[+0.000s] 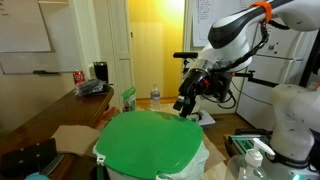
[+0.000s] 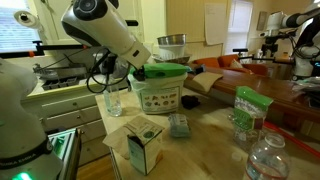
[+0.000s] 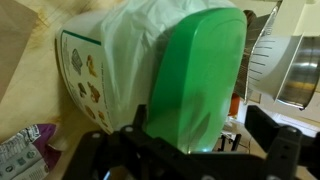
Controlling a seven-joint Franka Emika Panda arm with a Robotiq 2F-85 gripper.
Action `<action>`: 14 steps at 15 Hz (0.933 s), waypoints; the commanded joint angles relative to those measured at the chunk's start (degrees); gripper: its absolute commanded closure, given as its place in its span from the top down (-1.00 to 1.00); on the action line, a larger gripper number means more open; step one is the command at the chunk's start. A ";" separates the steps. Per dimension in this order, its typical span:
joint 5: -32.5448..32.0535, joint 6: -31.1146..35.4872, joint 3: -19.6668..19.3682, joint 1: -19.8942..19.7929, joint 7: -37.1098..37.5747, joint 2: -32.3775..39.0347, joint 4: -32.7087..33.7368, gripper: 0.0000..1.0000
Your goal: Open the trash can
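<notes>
The trash can has a wide glossy green lid and a white bag liner around its rim. In an exterior view the lid sits on a white body printed with pictures. My gripper is at the lid's far edge, and it also shows in an exterior view. In the wrist view the lid fills the middle, with the liner beside it. The gripper is open, its two black fingers on either side of the lid's edge.
A small carton, green packets, a water bottle, a clear pump bottle and a metal bowl stand around the can. A green packet, a bottle and cardboard lie near it.
</notes>
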 commanded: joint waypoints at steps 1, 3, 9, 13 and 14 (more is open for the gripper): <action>-2.61 0.26 1.59 -0.86 3.36 -3.20 0.15 1.00; -3.85 0.31 2.22 -0.59 4.43 -3.49 1.48 1.00; -12.33 -0.59 4.25 -1.27 12.80 -2.15 3.13 1.00; -17.33 -1.05 3.13 -1.28 18.72 -2.07 1.10 1.00; -17.12 -1.21 2.34 -0.89 18.71 -2.04 0.65 1.00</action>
